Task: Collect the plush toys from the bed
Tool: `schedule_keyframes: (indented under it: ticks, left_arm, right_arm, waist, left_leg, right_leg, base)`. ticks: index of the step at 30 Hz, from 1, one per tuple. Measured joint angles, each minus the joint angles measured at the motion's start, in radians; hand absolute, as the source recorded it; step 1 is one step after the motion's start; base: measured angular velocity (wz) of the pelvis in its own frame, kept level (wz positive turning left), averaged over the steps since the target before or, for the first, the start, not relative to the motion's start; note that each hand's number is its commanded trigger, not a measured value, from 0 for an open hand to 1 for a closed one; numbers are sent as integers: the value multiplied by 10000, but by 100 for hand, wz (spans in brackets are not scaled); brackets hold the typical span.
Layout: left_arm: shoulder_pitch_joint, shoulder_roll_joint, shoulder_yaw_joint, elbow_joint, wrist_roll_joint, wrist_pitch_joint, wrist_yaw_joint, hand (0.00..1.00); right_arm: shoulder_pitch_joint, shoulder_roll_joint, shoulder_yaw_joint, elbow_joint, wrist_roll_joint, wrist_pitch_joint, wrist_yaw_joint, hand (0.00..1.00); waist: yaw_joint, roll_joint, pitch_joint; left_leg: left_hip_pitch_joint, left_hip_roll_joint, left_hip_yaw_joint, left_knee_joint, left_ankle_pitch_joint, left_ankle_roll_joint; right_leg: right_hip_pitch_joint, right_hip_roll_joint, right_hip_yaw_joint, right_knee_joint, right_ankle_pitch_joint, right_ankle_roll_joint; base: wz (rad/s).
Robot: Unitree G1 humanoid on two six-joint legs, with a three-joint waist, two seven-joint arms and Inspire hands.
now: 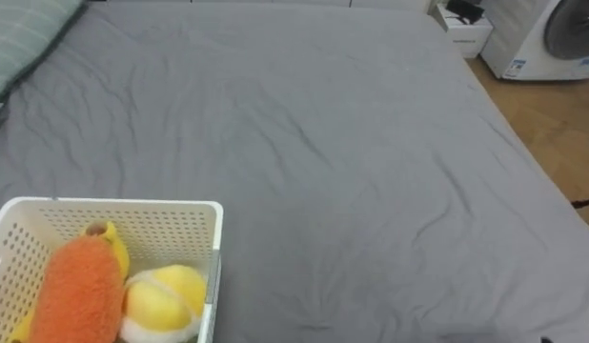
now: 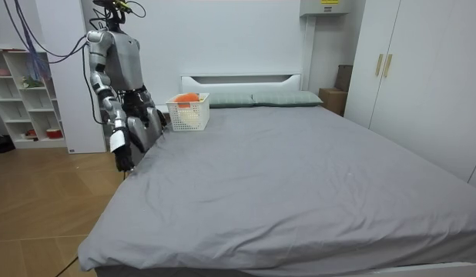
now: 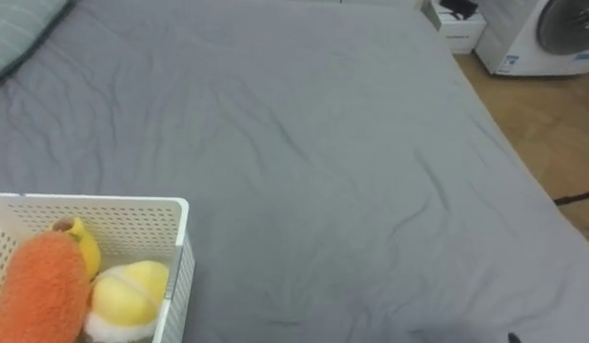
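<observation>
A white perforated basket (image 1: 171, 211) stands on the grey bed (image 1: 352, 171) at my lower left, near the pillow end. Inside lie an orange plush toy (image 1: 77, 291), a round yellow and white plush toy (image 1: 164, 303) and a small yellow toy (image 1: 116, 250) behind the orange one. In the room view I stand at the bed's side next to the basket (image 2: 189, 112). My right hand (image 2: 124, 157) hangs low beside the mattress. My left hand (image 2: 156, 121) is low by the bed edge, just short of the basket.
A striped pillow (image 1: 28, 43) lies at the far left. Beyond the bed's far right corner stand a white washing machine (image 1: 552, 38) and a small white cabinet (image 1: 463, 29) on wooden floor. In the room view, white shelves (image 2: 26, 96) stand behind me and wardrobes (image 2: 407, 77) across the bed.
</observation>
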Motion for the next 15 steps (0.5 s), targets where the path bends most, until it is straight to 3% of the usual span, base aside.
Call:
schedule_keyframes:
  ticks: [2, 3, 7, 13, 15]
  left_arm:
    - [8, -3, 0, 1, -8, -11, 0, 0]
    - [25, -3, 3, 5, -6, -23, 0, 0]
    - [141, 0, 4, -5, 30, -106, 0, 0]
    - [173, 7, -7, 14, 29, -54, -150, 0]
    - [173, -12, -19, 15, 23, -25, -159, 0]
  right_arm:
    - [74, 2, -1, 574, 10, -3, -49, 0]
    - [119, 0, -1, 817, 5, -42, -55, 0]
    - [128, 0, -2, 1846, -5, -127, -18, 0]
    - [132, 11, 67, 2792, 4, 105, 682, 0]
    - [141, 34, 240, 2884, 21, 256, 916, 0]
  waist:
    - [23, 9, 0]
    - [37, -31, 61]
    - [93, -42, 98]
    - [97, 124, -17]
    - [104, 132, -1]
  left_leg:
    - [67, 0, 4, -1, 2, -1]
    - [148, 0, 14, -11, 1, -3]
    - [290, -9, 15, -61, -22, -16]
    - [299, -5, 18, -51, -51, -18]
    - [286, -4, 17, -49, -51, -18]
  right_leg:
    - [9, 4, 17, 8, -1, -1]
    - [18, 9, 40, 9, -4, -4]
    - [146, 9, 84, -2, -83, 13]
    - [180, 8, 76, 13, -94, 12]
    - [164, 8, 70, 19, -96, 10]
  base:
    - [-2]
    - [-5]
    - [-1]
    - [0]
    - [0]
